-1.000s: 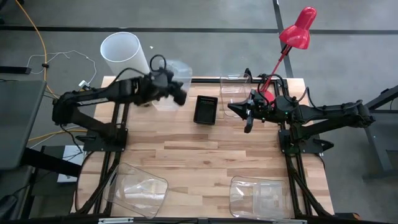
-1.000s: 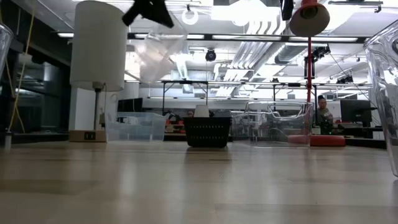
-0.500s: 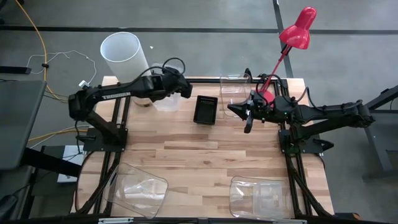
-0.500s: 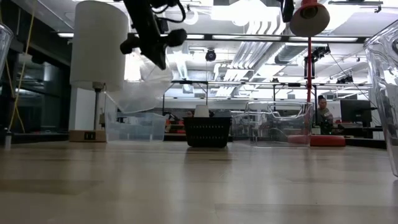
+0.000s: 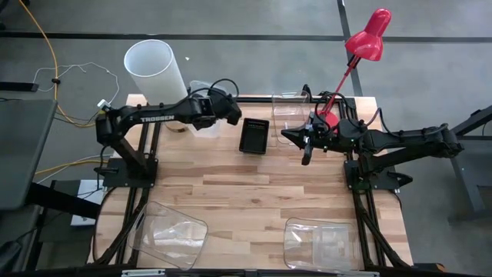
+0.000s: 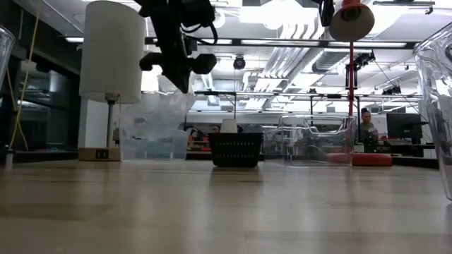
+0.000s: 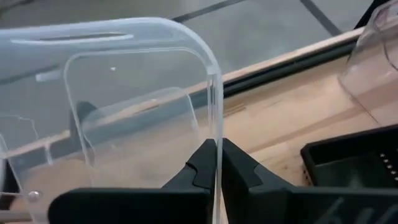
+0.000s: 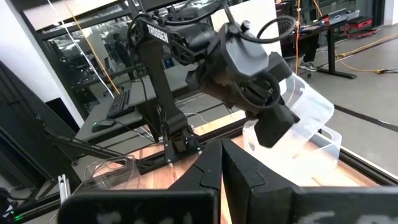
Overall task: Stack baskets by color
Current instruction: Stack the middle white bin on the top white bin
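My left gripper (image 5: pixel 215 113) is at the table's far left, shut on a frosted white basket (image 6: pixel 171 106) that hangs tilted. Its lower end is at the rim of a second frosted basket (image 6: pixel 150 143), which stands on the table beside the white lampshade. Whether the two touch I cannot tell. A black perforated basket (image 5: pixel 254 135) sits on its base at the far middle, and a clear tub (image 5: pixel 287 108) stands right of it. My right gripper (image 5: pixel 287 135) hovers shut beside the clear tub with nothing between its fingers. My left gripper pinches one wall of the frosted basket at its rim (image 7: pixel 218 134), one finger inside the basket and one outside. The fingers slant down from above. The basket hangs tilted below them, over the other frosted basket.
The white lampshade (image 5: pixel 152 65) stands at the far left corner and a red desk lamp (image 5: pixel 367 37) at the far right. Two large clear tubs (image 5: pixel 174 231) (image 5: pixel 320 243) lie at the near edge. Bare wood stretches across the table's middle.
My left gripper has come down and tipped its fingers downward, still shut on the frosted basket. The basket has sunk from high above the table to the rim of the frosted basket that stands there.
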Robot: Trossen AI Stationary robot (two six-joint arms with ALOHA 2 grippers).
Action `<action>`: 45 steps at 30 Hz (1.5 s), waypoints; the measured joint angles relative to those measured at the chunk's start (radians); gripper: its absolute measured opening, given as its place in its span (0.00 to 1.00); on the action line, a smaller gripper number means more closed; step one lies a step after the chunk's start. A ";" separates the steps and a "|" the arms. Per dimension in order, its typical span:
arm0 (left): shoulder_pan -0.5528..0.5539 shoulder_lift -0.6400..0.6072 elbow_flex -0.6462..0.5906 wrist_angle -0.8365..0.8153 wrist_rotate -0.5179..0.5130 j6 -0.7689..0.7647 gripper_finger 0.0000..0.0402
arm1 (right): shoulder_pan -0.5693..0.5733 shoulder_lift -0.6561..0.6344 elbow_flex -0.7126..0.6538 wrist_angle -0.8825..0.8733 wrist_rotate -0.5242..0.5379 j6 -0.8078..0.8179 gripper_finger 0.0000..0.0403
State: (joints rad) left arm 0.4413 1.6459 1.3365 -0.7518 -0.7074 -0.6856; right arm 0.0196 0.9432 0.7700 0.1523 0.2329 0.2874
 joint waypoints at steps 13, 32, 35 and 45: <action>-0.019 0.018 0.000 0.101 0.042 -0.126 0.00 | 0.000 0.000 0.000 -0.022 0.000 0.000 0.00; -0.008 0.017 0.000 -0.041 0.059 -0.333 0.00 | 0.000 0.000 0.000 -0.022 0.000 0.000 0.00; -0.007 0.017 0.000 -0.041 0.055 -0.333 0.00 | 0.000 0.000 0.000 -0.022 0.000 0.000 0.00; -0.007 0.017 0.000 -0.041 0.042 -0.313 0.06 | 0.000 0.000 0.000 -0.022 0.000 0.000 0.00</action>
State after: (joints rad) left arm 0.4339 1.6627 1.3369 -0.7933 -0.6655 -0.9989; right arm 0.0196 0.9428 0.7700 0.1306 0.2325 0.2874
